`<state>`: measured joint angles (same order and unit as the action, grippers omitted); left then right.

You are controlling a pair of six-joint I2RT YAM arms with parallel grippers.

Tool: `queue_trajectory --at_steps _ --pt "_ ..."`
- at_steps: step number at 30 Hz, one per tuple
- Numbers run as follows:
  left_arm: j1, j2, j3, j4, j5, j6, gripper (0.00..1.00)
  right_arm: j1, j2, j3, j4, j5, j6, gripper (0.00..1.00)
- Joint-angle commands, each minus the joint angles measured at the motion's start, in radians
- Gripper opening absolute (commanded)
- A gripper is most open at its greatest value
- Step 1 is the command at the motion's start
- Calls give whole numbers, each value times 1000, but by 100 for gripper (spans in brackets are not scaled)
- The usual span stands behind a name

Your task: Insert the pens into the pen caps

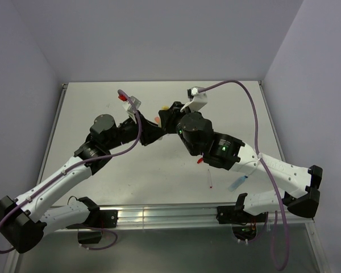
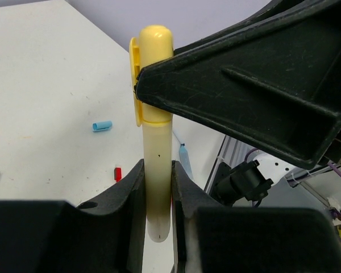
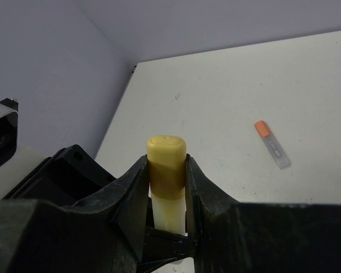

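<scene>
Yellowish chunky marker pen [image 2: 158, 153] stands upright, clamped low on its body between the two black fingers of the left gripper [image 2: 158, 173]. Rounded yellow plastic cap [image 2: 155, 68], with a clip down one side, sits over the pen's upper end. Cannot tell whether it is pushed fully home.

Right gripper [image 3: 166, 170] is clenched on that cap. In the right wrist view the cap's domed top stands proud of the two fingers, and the pale pen body runs below between them. In the left wrist view a broad black finger of the right gripper crosses the cap from the right.

Top view: both arms reach in from the near edge and meet above the middle of the white tabletop [image 1: 159, 176], toward its far half. Left gripper [image 1: 150, 135] is on the left, with the right gripper [image 1: 169, 118] just beside it and slightly farther. A spot of yellow shows at the far side of the right gripper. Pen and cap are held clear of the table surface.

Loose on the table:
- Thin red pen [image 1: 209, 179] and pale light-blue marker pen [image 1: 237, 183] lie near each other at the near right, apart and not touching.
- Small red cap [image 2: 117, 173] and small light-blue cap [image 2: 102, 125] lie flat, apart from one another, to the left of the held pen in the left wrist view.
- Pale grey pen with an orange cap on one end [image 3: 271, 144] lies flat in the right wrist view, well apart from the gripper.
</scene>
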<state>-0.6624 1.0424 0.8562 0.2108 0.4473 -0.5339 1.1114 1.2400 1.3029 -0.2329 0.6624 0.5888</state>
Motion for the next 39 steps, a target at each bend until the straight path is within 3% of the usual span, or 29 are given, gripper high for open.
queue_trajectory --at_steps 1,27,31,36,37,39 --pt "18 -18 155 292 -130 40 0 103 35 -59 -195 -184 60 0" --pt "17 24 250 256 -131 64 0 162 79 -97 -209 -169 109 0" --pt "17 41 241 239 -108 45 0 159 87 -41 -241 -129 115 0" --pt "17 42 146 188 -93 -8 0 19 69 171 -318 -154 25 36" --pt "15 41 129 174 -105 -24 0 -58 61 243 -318 -168 -10 48" --pt "17 33 57 156 -125 -57 0 -122 58 318 -335 -161 -43 56"
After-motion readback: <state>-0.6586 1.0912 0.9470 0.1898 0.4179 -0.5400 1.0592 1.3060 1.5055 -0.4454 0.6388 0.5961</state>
